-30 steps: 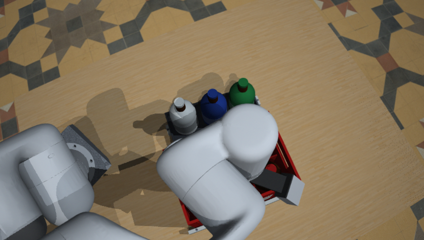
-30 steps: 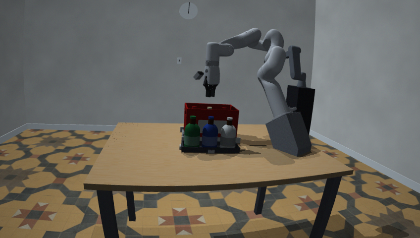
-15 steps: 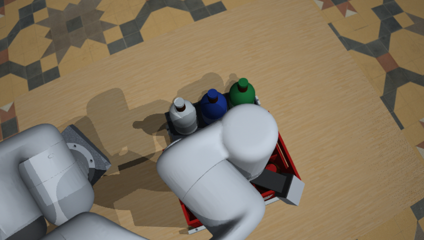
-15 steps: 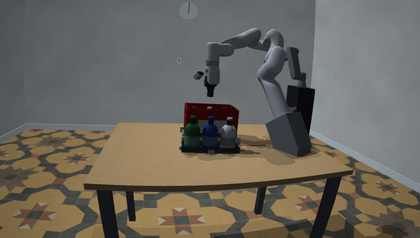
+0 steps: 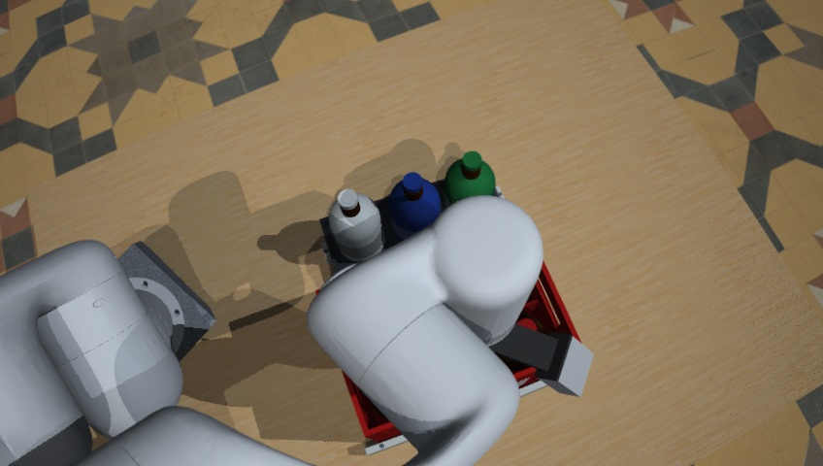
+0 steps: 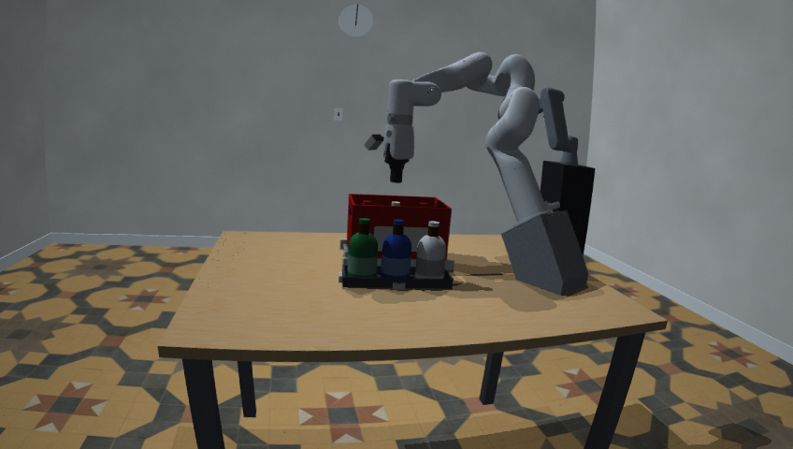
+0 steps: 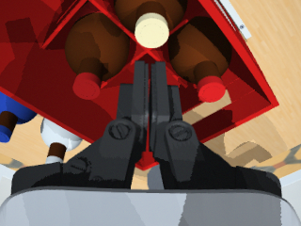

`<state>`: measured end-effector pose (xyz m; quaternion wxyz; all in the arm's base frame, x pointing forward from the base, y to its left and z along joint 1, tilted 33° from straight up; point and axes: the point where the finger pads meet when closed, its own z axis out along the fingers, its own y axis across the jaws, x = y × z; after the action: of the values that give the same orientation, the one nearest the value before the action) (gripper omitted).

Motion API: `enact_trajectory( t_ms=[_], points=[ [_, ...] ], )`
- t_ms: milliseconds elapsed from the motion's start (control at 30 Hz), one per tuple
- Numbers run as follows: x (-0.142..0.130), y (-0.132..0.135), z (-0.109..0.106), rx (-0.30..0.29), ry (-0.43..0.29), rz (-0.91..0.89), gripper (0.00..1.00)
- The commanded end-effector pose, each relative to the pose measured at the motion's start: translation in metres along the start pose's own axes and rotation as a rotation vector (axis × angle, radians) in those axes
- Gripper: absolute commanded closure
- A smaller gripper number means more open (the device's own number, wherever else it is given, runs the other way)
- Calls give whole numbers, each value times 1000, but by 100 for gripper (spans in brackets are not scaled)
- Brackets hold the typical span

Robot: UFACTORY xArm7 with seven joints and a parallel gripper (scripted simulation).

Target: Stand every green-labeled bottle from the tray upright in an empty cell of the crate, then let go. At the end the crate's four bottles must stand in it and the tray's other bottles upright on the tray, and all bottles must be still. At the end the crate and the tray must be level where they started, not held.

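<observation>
The gripper [image 6: 396, 179] [image 7: 148, 81], clenched on nothing, hangs above the red crate [image 5: 367, 433] [image 6: 399, 213] [image 7: 270, 101]. Just beside that, the green-labeled bottle [image 5: 470, 182] [image 6: 362, 254] stands upright on the black tray [image 6: 369, 282], next to the blue bottle [image 5: 414, 205] [image 6: 396, 255] [image 7: 16, 110].

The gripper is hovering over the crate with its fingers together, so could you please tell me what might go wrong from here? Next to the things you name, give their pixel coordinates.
The closed gripper [image 6: 396, 181] [image 7: 148, 81] sits above brown bottles in the red crate [image 6: 397, 215] [image 7: 268, 101]; lowering it now could knock their caps.

The green bottle [image 5: 470, 182] [image 6: 362, 255] stands right beside the blue bottle [image 5: 413, 206] [image 6: 396, 255], so opening fingers might nudge the blue one over.
</observation>
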<state>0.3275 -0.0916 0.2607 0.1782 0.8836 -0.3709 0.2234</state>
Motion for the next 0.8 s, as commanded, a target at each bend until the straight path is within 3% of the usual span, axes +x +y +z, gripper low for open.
enact_trajectory(
  t_ms=[0, 133, 467, 500, 567, 600, 633, 767],
  points=[
    [3, -12, -3, -10, 11, 1, 100],
    [-1, -83, -6, -43, 44, 10, 100],
    [-71, -195, -6, 6, 0, 29, 100],
    [-76, -206, -6, 6, 0, 29, 35],
    [-76, -206, -6, 6, 0, 29, 35],
    [-89, -240, -3, 6, 0, 29, 35],
    [-90, -245, -2, 6, 0, 29, 35],
    [-90, -245, -2, 6, 0, 29, 35]
  ],
)
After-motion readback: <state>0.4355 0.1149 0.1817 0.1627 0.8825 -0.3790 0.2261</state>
